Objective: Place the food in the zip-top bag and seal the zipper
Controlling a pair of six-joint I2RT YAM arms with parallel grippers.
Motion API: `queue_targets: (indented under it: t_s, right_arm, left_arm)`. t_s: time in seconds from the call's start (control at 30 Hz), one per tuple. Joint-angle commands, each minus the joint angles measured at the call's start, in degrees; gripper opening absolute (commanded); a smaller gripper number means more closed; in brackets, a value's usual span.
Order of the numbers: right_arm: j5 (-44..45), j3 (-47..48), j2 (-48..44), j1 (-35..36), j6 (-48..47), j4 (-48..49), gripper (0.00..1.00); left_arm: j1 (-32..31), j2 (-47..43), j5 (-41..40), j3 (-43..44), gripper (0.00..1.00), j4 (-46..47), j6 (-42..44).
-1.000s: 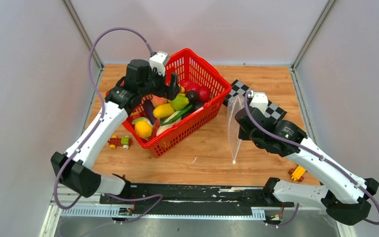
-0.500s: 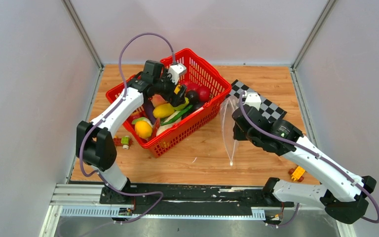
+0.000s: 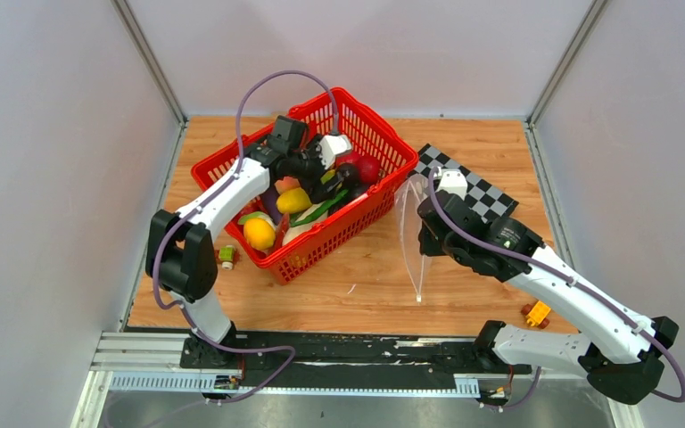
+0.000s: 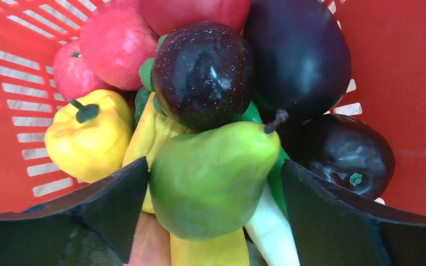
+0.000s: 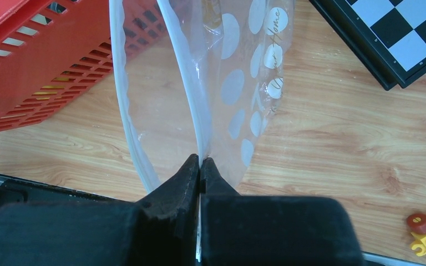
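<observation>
L tool: open, down inside red basket, jaws either side of green pear. In wrist view the left jaw looks against pear's flank and the right jaw stands off it. Not clamped.

Pear lies on top of food pile. Dark plum is just beyond it, touching. Aubergine sits beyond-right, yellow pepper to the left. All food seen is in basket.

R tool: closed, pinching one lip of zip-top bag at the zipper. Bag is held upright on edge, betw. basket and checkerboard. The other lip bows away toward basket, so mouth gapes and zipper is unsealed. Bag's low corner is near worktop; contact can't tell.

Toy block lies on worktop by R arm.
</observation>
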Motion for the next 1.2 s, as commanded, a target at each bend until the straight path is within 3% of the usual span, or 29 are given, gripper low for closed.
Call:
queue_targets:
  t_s: [0.0, 0.17, 0.23, 0.43, 0.53, 0.8, 0.97, 1.17]
  right_arm:
    - [-1.02, -0.09, -1.04, -0.11, -0.88, 2.37, 0.00]
    - [-1.84, -0.75, -1.71, -0.13, -0.18, 3.40, 0.00]
    - [-1.87, -0.73, -1.69, -0.11, -0.20, 3.49, 0.00]
    - [-1.57, -1.06, -1.88, -0.10, 0.45, 3.63, 0.00]
    - [-1.34, -1.46, -2.00, -0.12, 1.48, 3.98, 0.00]
    - [-2.54, -1.21, -2.25, -0.11, 3.68, 6.56, 0.00]
    - [-4.82, -1.42, -2.14, -0.77, 5.27, 9.70, 0.00]
    - [-12.45, -4.50, -3.55, -3.90, 6.92, 15.35, 0.00]
  left_arm:
    - [-0.70, 0.80, -0.35, 2.06, 0.89, -0.70, 2.05]
    - [-0.65, -0.48, -0.24, 2.33, 0.47, -2.61, 0.27]
    - [-0.69, -2.20, -0.33, 1.61, 0.40, -2.47, -0.56]
    - [-0.65, -11.62, -1.83, -3.84, 0.38, 5.50, -6.69]
    - [-0.65, -18.00, -1.54, -7.72, 0.37, 12.65, -13.96]
    - [-1.54, -32.74, 9.06, -17.94, 0.35, 37.89, -38.10]
    - [-8.27, -36.97, 8.95, -20.59, 0.35, 42.51, -44.49]
    - [-16.82, -39.78, 4.84, -30.07, 0.36, 64.81, -61.35]
